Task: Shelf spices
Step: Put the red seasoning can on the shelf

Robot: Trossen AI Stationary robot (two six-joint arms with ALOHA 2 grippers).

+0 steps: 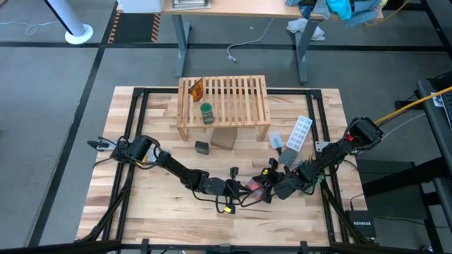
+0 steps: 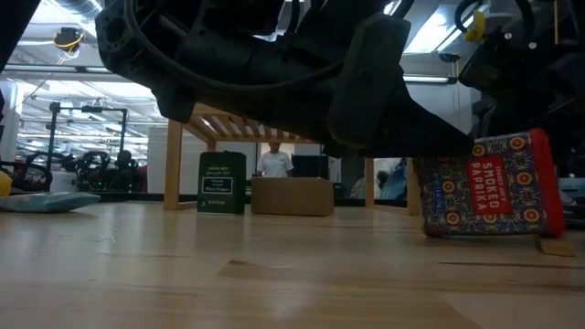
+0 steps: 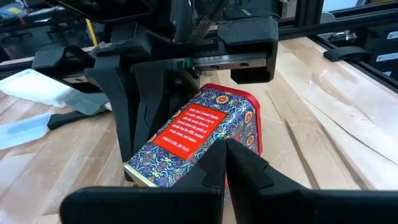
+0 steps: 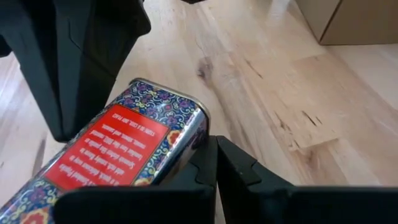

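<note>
Red patterned paprika tin (image 3: 199,134) seen lying on plank tabletop (image 1: 141,204), well in front of low light-wood slatted shelf (image 1: 224,99). Left gripper (image 1: 236,188) and right gripper (image 1: 272,189) both placed at tin from opposite ends, fingers closed together, tin not clamped. Green round jar (image 1: 206,111) and orange translucent packet (image 1: 196,88) found on shelf top. Dark green box-like jar (image 1: 202,147) left on tabletop just in front of shelf.
</note>
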